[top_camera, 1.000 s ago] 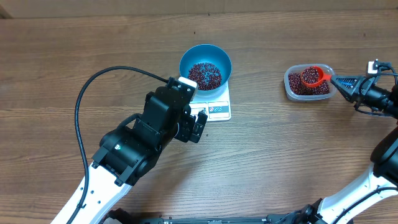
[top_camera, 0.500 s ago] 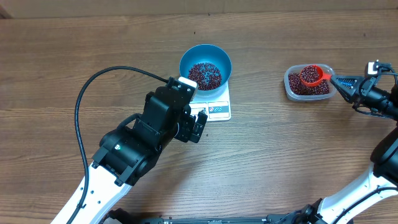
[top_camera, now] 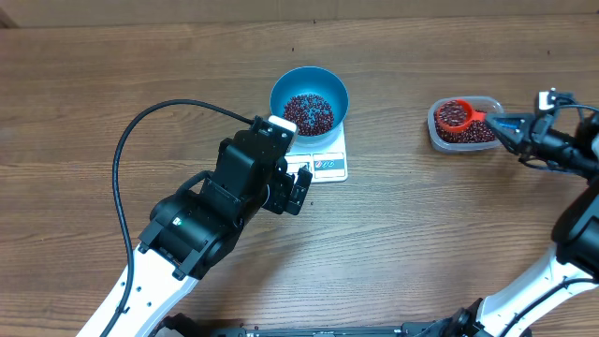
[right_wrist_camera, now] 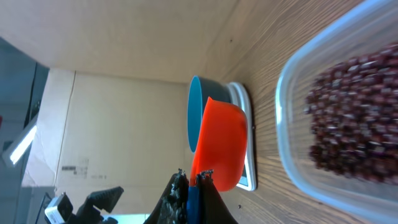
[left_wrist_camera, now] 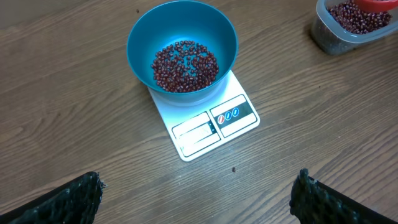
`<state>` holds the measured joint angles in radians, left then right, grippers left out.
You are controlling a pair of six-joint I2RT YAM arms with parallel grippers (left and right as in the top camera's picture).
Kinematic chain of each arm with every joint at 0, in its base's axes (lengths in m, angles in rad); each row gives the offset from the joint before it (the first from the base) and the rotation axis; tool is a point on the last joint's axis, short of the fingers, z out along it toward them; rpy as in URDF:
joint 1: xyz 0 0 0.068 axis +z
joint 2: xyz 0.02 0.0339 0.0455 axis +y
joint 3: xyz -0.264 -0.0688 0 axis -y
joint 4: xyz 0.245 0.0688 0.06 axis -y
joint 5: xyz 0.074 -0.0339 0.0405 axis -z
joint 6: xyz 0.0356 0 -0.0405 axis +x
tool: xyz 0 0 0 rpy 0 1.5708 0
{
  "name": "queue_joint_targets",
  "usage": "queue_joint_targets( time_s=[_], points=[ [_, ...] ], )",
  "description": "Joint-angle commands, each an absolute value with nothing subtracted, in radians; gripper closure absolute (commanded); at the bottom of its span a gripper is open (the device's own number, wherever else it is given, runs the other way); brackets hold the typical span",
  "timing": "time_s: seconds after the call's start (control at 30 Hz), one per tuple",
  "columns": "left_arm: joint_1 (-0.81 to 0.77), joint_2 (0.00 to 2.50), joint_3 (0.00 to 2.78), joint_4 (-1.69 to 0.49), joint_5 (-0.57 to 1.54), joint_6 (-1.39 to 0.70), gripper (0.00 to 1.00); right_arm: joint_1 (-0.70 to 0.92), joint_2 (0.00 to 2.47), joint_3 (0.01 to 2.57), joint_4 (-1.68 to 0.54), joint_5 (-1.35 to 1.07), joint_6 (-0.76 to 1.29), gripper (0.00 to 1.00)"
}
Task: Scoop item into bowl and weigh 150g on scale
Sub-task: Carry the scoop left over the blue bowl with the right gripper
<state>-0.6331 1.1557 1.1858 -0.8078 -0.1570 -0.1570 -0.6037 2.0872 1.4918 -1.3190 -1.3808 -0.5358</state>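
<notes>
Left arm (top_camera: pixel 211 220): black blocky housings, white lower link, looping black cable (top_camera: pixel 131 131). Right arm (top_camera: pixel 573 154): black wrist, white lower link, thin cables. Fingers (left_wrist_camera: pixel 71 199): black, rough-textured.

wood-grain table (top_camera: pixel 449 215); glossy blue plastic bowl (left_wrist_camera: pixel 181 38); clear plastic tub (top_camera: pixel 438 134).

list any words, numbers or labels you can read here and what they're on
No text reads clearly.
small flat white kitchen scale: display shows no readable digits; its three buttons carry blue and red marks, no legible letters.
brown cardboard panel: dark printed label, too small to read.
round blue bowl, clear plastic tub, orange scoop: no markings seen.
</notes>
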Motion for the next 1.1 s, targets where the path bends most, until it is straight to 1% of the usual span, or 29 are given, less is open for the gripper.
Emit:
queue_joint_targets(
  time_s=[0.0,0.33,0.9,1.07],
  points=[
    [-0.628,1.139,1.188,-0.808,-0.163,-0.164,0.0,-0.542,2.091,1.485,-1.317,-1.418,-0.559,0.96],
    [-0.628,1.139,1.188,-0.808,-0.163,-0.164,0.01,-0.388,2.091,1.485,-1.314,-1.42,-0.559,0.96],
    [-0.628,1.139,1.188,-0.808,-0.163,-0.164,0.0,-0.158,2.091,1.485,-1.246,-1.57,-0.554,0.96],
    [-0.628,1.139,1.188,-0.808,-0.163,-0.164,0.01,-0.104,2.091,1.485,-1.204,-1.569,-0.548,0.96]
  ],
)
